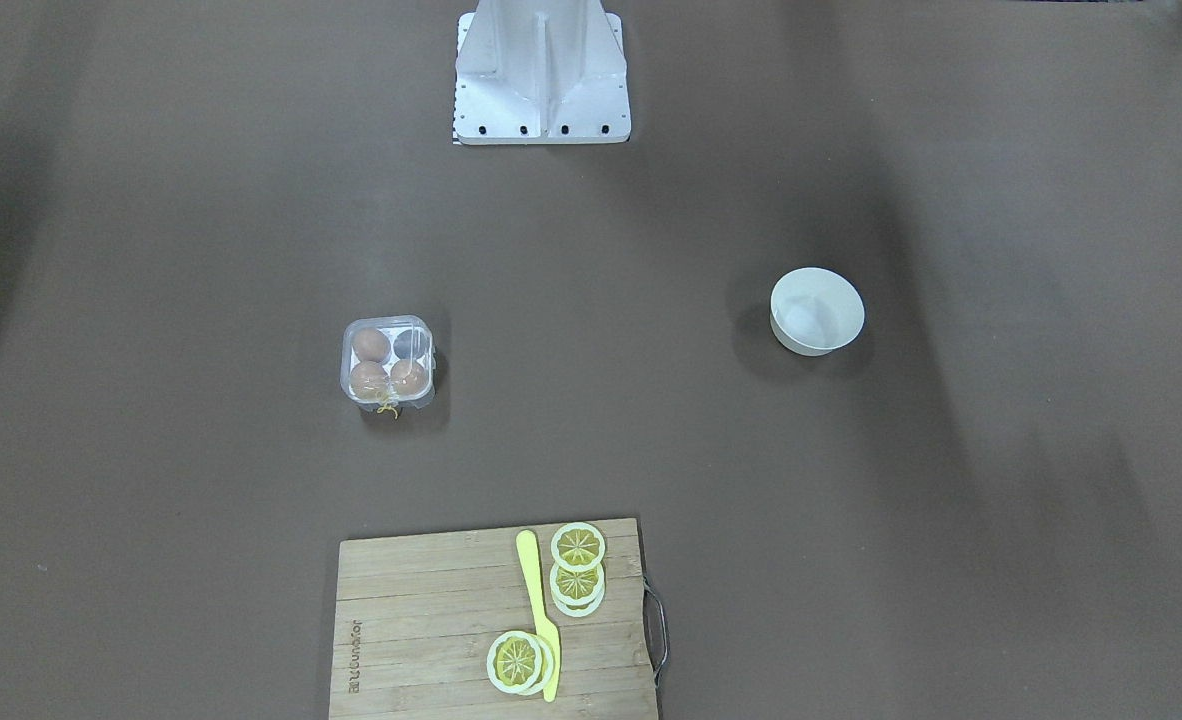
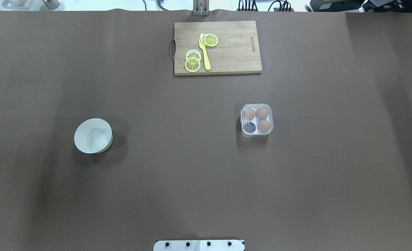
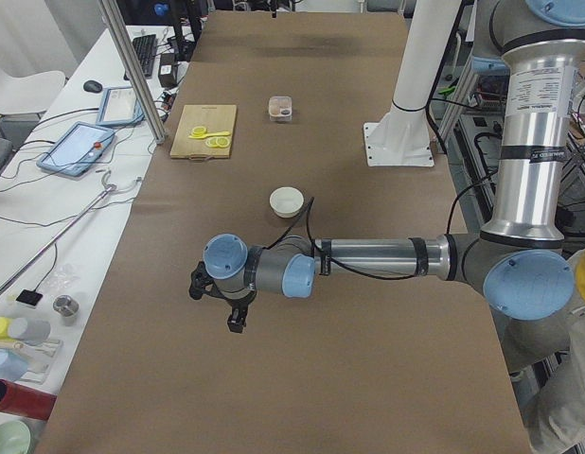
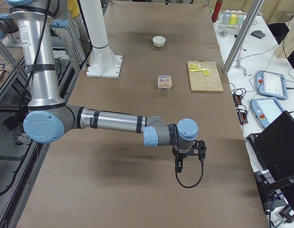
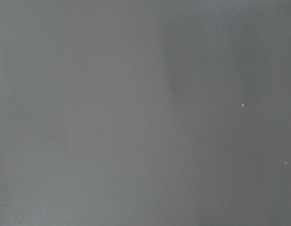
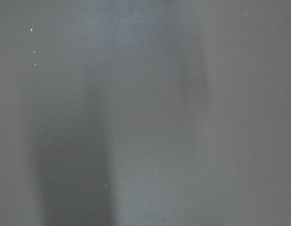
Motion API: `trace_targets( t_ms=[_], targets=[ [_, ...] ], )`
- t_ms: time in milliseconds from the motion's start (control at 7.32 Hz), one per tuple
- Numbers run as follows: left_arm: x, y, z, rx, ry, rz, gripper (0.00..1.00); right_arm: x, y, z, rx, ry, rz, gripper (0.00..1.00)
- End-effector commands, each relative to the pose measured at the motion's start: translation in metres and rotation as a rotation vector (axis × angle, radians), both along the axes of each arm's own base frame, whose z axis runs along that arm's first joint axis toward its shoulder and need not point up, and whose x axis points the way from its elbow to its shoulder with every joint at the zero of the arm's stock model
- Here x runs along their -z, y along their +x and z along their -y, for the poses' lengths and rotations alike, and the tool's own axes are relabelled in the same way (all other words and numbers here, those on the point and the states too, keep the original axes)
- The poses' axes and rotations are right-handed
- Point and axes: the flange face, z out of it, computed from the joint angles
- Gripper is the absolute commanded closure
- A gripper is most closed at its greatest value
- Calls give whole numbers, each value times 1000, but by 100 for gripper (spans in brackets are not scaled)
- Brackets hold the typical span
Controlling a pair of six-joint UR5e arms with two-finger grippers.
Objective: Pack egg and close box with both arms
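The box [image 1: 388,360] stands on the brown table, on the robot's right half in the overhead view [image 2: 257,120]. It holds three brown eggs [image 1: 371,344] [image 1: 369,378] [image 1: 409,377]. One cell [image 2: 250,127] is dark and empty. Its clear lid seems to lie over the cells. No loose egg shows. My left gripper [image 3: 234,322] hangs over the table's left end, far from the box. My right gripper [image 4: 179,167] hangs over the right end. I cannot tell whether either is open or shut. Both wrist views show only bare table.
A white round bowl [image 1: 817,310] stands on the robot's left half and looks empty. A wooden cutting board [image 1: 421,620] with lemon slices [image 1: 578,547] and a yellow knife [image 1: 539,610] lies at the far edge. The white stand [image 1: 541,80] is at the robot's base.
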Motion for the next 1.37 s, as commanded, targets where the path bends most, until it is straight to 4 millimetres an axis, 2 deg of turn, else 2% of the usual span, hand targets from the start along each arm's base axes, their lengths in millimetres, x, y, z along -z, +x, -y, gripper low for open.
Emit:
trace_targets(
  t_ms=[0,546,683,956,1093,1229],
  targets=[
    [3,-3,4,6,-10,0,2,-2,1,-2,-1,-4,-3,0],
    [3,-4,4,7,-8,2,2,-1,0,-2,-1,2,-1,0],
    [3,-4,4,7,-8,2,2,8,0,3,-1,17,0,0],
    [6,-3,7,7,-2,1,3,5,2,-11,-2,14,-1,0],
    [8,-3,8,8,0,1,3,10,2,-24,-2,25,0,0],
    [7,-3,8,8,-2,1,3,15,3,-27,-3,33,2,0]
  ],
)
